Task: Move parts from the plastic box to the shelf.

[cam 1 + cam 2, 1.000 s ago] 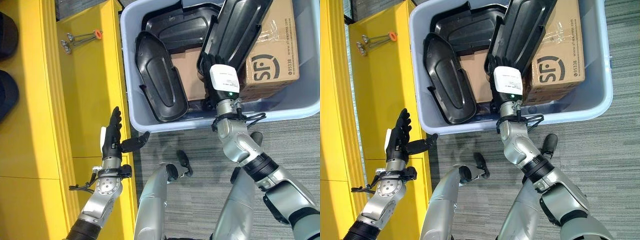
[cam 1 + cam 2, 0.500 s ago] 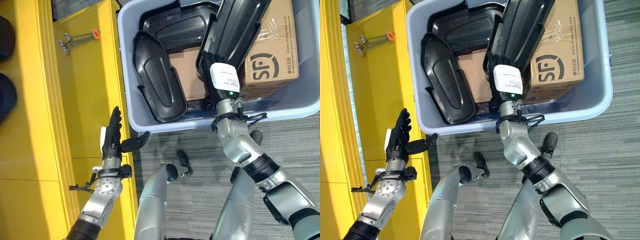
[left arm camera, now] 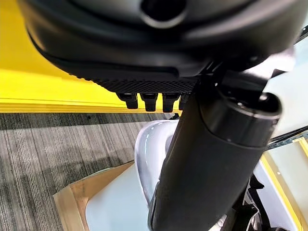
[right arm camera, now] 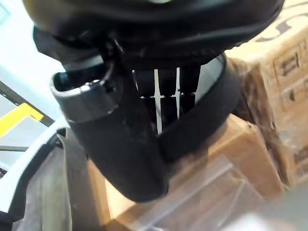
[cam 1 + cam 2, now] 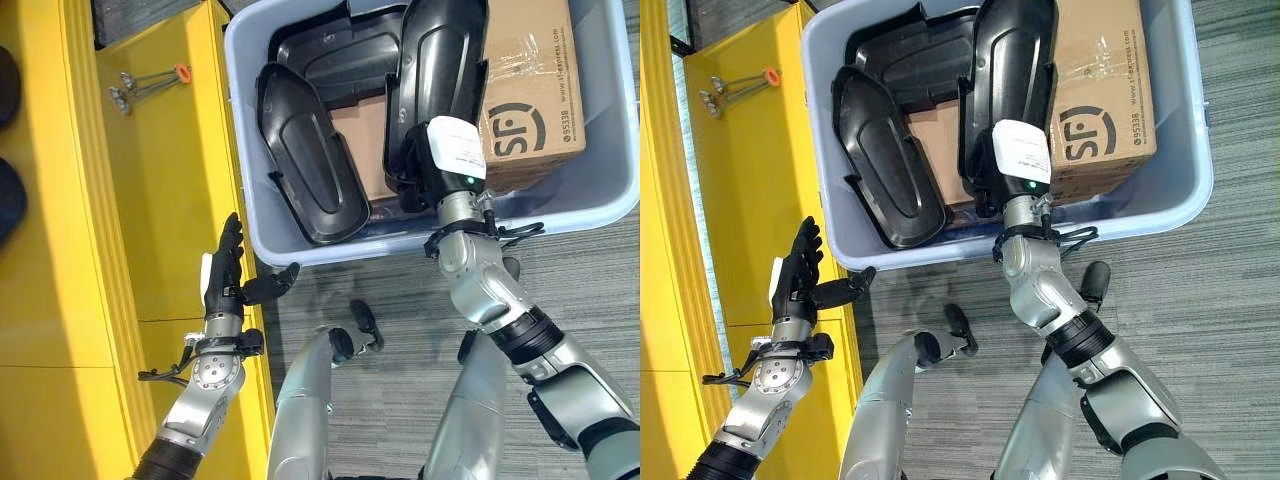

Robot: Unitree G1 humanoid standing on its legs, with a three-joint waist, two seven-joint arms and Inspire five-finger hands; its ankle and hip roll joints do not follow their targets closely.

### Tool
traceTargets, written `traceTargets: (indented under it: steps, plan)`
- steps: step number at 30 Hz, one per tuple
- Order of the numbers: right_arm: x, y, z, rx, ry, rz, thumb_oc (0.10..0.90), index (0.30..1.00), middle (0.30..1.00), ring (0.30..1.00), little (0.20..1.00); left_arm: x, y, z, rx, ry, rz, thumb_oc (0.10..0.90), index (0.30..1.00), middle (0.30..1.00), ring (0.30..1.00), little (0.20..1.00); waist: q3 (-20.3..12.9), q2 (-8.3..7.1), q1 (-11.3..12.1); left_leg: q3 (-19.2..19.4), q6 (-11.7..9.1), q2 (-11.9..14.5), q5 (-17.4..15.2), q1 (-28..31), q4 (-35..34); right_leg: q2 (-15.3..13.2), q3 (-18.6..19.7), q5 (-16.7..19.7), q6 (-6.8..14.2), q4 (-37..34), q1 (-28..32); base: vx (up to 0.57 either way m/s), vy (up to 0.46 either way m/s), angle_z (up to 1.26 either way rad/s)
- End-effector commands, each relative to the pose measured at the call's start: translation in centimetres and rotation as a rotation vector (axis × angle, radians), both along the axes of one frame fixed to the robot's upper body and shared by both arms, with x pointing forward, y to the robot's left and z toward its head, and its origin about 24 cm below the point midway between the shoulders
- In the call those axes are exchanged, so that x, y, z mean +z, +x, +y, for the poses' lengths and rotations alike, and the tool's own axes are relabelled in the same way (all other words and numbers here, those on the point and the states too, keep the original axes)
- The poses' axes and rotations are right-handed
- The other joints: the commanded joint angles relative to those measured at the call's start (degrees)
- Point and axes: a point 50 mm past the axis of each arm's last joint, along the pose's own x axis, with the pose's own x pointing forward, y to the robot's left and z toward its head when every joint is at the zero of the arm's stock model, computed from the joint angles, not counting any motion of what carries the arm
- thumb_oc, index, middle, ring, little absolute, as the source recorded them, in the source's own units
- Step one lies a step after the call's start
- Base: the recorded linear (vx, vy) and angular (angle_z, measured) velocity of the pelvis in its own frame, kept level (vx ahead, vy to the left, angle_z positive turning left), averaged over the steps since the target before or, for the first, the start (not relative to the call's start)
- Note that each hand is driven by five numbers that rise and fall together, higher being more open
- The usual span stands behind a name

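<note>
Right hand [image 5: 437, 170] reaches into the plastic box [image 5: 610, 205], fingers and thumb curled around the lower end of one long black part [image 5: 440, 60]; in its wrist view the fingers [image 4: 166, 84] wrap the part's edge. This part stands tilted, raised above the box's contents and leaning against a cardboard carton [image 5: 525, 90].

Black parts counted in the box: three. The held one, a second [image 5: 310, 160] lying against the box's left wall, a third [image 5: 345, 55] at the far wall. Two cartons.

Left hand [image 5: 225, 275] hangs outside the box, just left of its near-left corner, fingers straight, thumb out, holding nothing, over the yellow shelf [image 5: 160, 200]. One small metal tool [image 5: 145, 82] lies on the shelf, well left of the box; bare shelf surface surrounds it.
</note>
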Motion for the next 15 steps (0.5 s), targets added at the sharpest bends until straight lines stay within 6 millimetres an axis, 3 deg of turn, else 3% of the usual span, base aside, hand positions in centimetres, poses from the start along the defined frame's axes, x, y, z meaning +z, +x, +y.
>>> traceTargets:
  steps: [1, 15]
  plan:
    - [2.8, 0.4, -2.1, -0.074, -0.041, -0.096, 0.4, 0.3, 0.3, 0.3, 0.3, 3.2, -0.9, -0.2, 0.012, -0.063, -0.188, 0.9, 1.0, 1.0, 1.0, 1.0, 0.2, 9.77, 1.1, -5.9, -2.9, -6.1, 0.6, 5.6, -11.2, 3.0, -3.8, -12.7, 0.2, 10.1, -0.8, 0.0, 0.0, 0.0]
    - [3.0, 0.2, -0.7, 0.005, -0.074, -0.133, 0.4, 0.3, 0.3, 0.3, 0.3, 3.4, -0.7, -0.2, 0.008, -0.052, -0.199, 0.9, 1.0, 1.0, 1.0, 1.0, 0.2, 9.47, 1.6, -6.6, -2.9, -6.4, 1.2, 6.7, -12.6, 3.3, -4.3, -12.3, 0.4, 9.2, 0.4, 0.0, -0.004, 0.0]
